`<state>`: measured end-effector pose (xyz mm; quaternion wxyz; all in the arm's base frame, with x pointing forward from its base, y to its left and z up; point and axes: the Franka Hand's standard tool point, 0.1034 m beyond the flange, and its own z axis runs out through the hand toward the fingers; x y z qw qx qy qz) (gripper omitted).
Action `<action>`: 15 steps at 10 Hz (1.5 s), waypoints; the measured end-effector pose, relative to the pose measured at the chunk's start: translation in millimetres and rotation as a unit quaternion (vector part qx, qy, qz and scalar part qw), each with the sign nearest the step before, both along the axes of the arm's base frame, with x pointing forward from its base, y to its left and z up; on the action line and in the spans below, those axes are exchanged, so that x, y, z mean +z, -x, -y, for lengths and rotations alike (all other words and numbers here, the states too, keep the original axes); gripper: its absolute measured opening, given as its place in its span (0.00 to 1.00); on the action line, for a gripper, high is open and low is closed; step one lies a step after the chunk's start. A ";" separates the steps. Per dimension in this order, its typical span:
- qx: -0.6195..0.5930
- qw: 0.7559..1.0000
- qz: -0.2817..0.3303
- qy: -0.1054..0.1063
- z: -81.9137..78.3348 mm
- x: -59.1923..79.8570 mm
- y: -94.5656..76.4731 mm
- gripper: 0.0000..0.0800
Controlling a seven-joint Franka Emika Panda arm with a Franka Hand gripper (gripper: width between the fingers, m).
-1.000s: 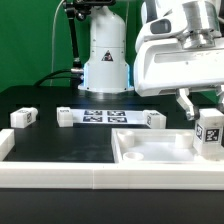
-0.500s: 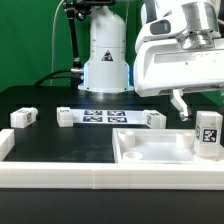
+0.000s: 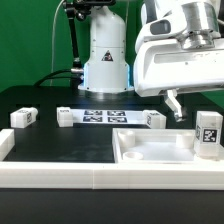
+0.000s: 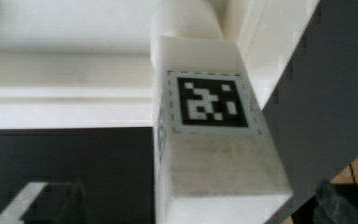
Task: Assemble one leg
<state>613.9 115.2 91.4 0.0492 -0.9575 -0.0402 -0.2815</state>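
plainly, the leg [image 3: 209,133] is a stubby white upright block bearing black-and-white square tags [image 4: 211,100]; gripper [image 3: 203,106] at its twelve o'clock, jaws spread.

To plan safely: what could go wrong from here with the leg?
1. The leg stands upright at the white board, with one finger close beside it but apart; a sideways move might tip it.
2. The other finger is hidden in the exterior view, so closing could push the leg unevenly.

Open table [image 3: 70,142] beside white board [image 3: 150,155] (leg [image 3: 209,133] upright at its edge)
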 end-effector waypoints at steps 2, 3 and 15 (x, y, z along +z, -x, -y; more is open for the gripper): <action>0.000 1.000 0.000 0.000 0.0 0.0 0.0 0.81; 0.000 1.000 0.000 0.000 0.0 -0.1 0.1 0.81; 0.032 0.950 -0.309 -0.017 -6.8 -9.7 -13.6 0.81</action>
